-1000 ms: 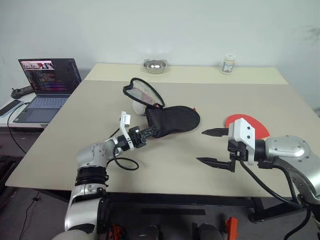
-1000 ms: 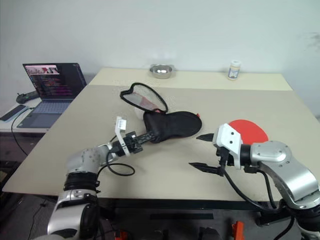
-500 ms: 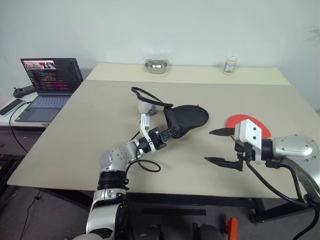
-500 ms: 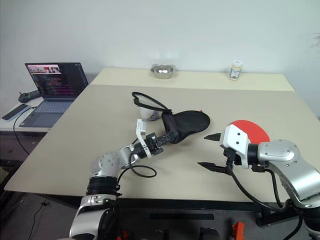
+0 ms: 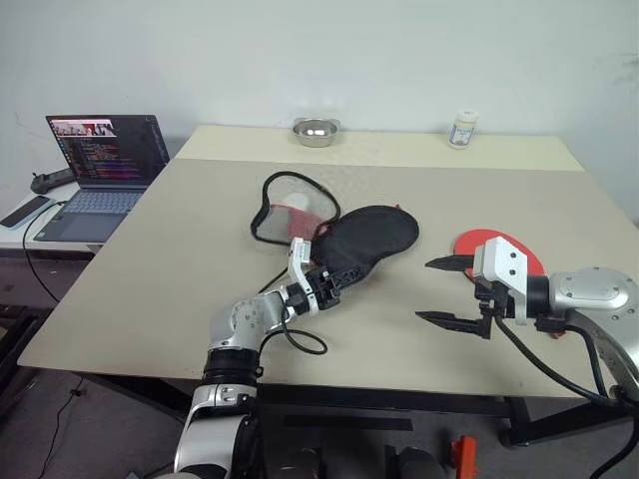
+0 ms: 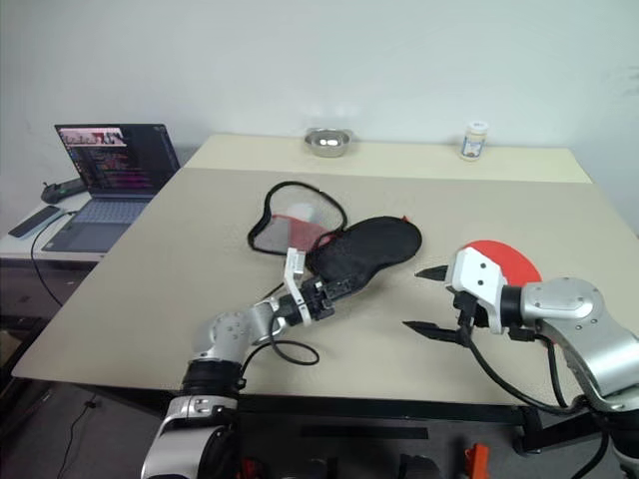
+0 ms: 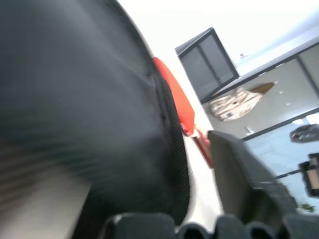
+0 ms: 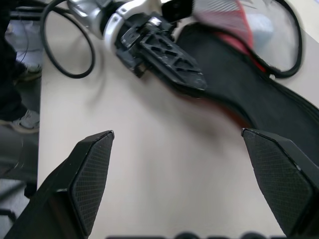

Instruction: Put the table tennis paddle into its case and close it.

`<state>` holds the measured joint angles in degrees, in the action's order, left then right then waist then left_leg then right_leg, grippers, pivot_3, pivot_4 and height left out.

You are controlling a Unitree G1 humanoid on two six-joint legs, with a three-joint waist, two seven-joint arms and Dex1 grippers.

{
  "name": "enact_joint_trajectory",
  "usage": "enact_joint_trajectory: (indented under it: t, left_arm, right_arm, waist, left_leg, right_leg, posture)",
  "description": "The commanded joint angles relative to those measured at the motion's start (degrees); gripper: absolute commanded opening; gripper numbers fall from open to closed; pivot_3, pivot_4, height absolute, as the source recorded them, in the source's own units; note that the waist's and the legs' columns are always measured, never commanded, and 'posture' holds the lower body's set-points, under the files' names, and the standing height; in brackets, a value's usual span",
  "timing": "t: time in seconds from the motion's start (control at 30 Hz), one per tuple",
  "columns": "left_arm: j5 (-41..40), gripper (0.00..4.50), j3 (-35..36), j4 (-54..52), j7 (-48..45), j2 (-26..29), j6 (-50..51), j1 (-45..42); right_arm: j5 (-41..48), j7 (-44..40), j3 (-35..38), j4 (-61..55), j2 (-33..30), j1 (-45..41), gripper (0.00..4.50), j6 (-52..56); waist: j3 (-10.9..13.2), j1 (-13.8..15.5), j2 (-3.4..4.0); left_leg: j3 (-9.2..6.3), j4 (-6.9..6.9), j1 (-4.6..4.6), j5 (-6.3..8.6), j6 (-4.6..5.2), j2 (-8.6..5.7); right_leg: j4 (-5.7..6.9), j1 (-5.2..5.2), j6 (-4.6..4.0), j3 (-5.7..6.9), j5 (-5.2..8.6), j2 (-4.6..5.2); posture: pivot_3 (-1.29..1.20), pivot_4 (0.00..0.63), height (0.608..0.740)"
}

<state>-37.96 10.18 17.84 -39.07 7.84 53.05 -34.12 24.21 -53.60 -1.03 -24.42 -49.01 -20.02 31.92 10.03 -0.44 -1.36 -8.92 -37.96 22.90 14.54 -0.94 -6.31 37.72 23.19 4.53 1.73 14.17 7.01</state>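
Note:
The case (image 5: 374, 232) lies unzipped in the middle of the table, black side up, with its clear flap (image 5: 290, 205) spread out to the left. My left gripper (image 5: 332, 279) sits at the case's narrow near end. In the left wrist view the black fabric (image 7: 99, 124) comes right up against the fingers, so the jaws are closed on the case's edge. The table tennis paddle (image 6: 509, 254) lies red face up to the right, partly behind my right gripper (image 5: 427, 291). That gripper hovers wide open just right of the case, holding nothing.
A laptop (image 5: 100, 160) stands on a side table at the left. A metal bowl (image 5: 314, 131) and a small jar (image 5: 460, 129) sit along the table's far edge. Bare tabletop lies between the case and the near edge.
My left gripper pulled the case's narrow end to the right, and its jaws are still closed on it. The clear flap has dropped flat to the left. The right gripper barely moved.

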Motion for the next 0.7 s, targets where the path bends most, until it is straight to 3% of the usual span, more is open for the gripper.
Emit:
enact_joint_trajectory:
  t: [0.03,0.1,0.13,0.37,0.7]
  left_arm:
    - [0.3,3.68,-2.8,-6.7,-3.0,3.3,-0.4,2.6]
    - [1.3,4.35,-5.2,-9.7,-5.3,6.6,-1.0,5.2]
    - [1.7,4.48,-6.1,-11.1,-6.5,8.4,-1.3,6.5]
    - [9.1,4.48,-14.6,-19.5,-19.3,24.5,-13.1,16.1]
    - [11.7,4.48,-10.5,-17.9,-25.7,33.6,-24.9,17.9]
  right_arm:
    - [2.4,5.9,2.9,-0.1,3.3,-2.3,4.5,5.9]
    - [3.2,9.8,2.8,0.0,5.3,-3.3,4.5,11.7]
    - [3.8,11.9,3.0,-0.2,6.5,-3.7,4.5,14.7]
    - [10.4,22.6,5.4,-0.8,15.7,-7.1,4.5,36.6]
    - [14.4,30.9,4.3,-1.7,29.3,-9.2,4.5,46.0]
  waist:
    - [0.0,0.0,0.01]
    - [0.0,0.1,0.01]
    - [0.0,0.1,0.01]
    - [0.0,0.0,0.09]
    - [0.0,0.2,0.15]
  left_leg:
    - [0.02,0.01,0.0,0.0,0.0,0.0]
    - [0.05,0.01,-0.01,0.0,0.0,0.0]
    - [0.06,0.01,-0.01,0.0,0.0,-0.01]
    - [0.3,0.17,-0.11,0.04,0.07,0.05]
    - [0.37,0.19,-0.12,0.16,0.27,0.05]
  right_leg:
    - [0.01,0.01,0.0,-0.04,0.0,0.0]
    - [0.01,0.03,-0.01,-0.13,0.0,-0.01]
    - [0.01,0.04,-0.01,-0.27,0.0,-0.01]
    - [0.01,0.13,-0.05,-0.65,0.01,-0.02]
    - [0.02,0.24,-0.04,-0.73,0.01,-0.06]
  posture:
    - [0.0,0.15,0.74]
    - [0.0,0.15,0.74]
    - [0.0,0.15,0.74]
    - [0.0,0.15,0.74]
    - [0.0,0.15,0.74]
